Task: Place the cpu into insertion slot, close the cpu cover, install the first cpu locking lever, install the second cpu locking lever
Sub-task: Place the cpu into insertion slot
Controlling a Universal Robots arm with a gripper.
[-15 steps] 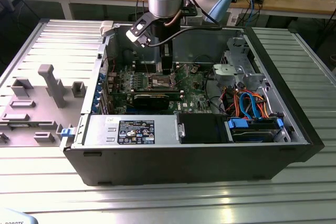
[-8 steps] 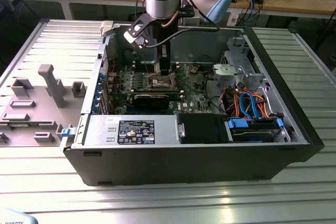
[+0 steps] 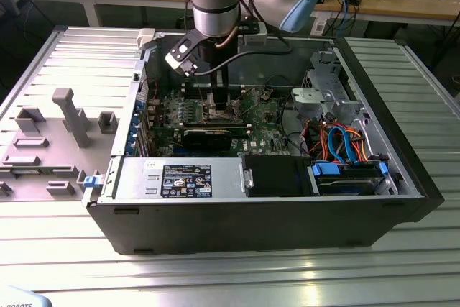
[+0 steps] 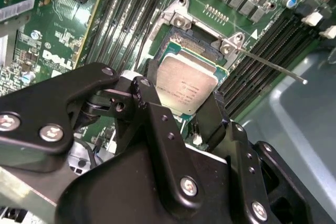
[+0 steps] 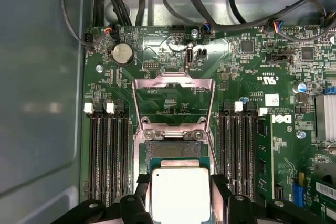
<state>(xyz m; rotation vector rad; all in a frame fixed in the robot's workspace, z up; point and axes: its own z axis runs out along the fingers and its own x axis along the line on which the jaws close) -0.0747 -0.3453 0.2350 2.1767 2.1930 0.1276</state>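
The cpu is a silver square chip with a thin green rim, and my gripper is shut on it, one black finger against each side. It hangs just over the near part of the insertion slot, whose dark far strip shows past the chip's edge. The cpu cover, a silver frame with a large window, stands swung open beyond the slot. In the second wrist view the cpu sits between my fingers, and a thin locking lever juts out sideways from the socket corner. In the exterior view my gripper reaches down into the computer case.
Long black memory slots flank the socket on both sides. A black expansion card, a power supply and a drive cage with orange and blue cables crowd the case. A grey fixture stands at the exterior view's left.
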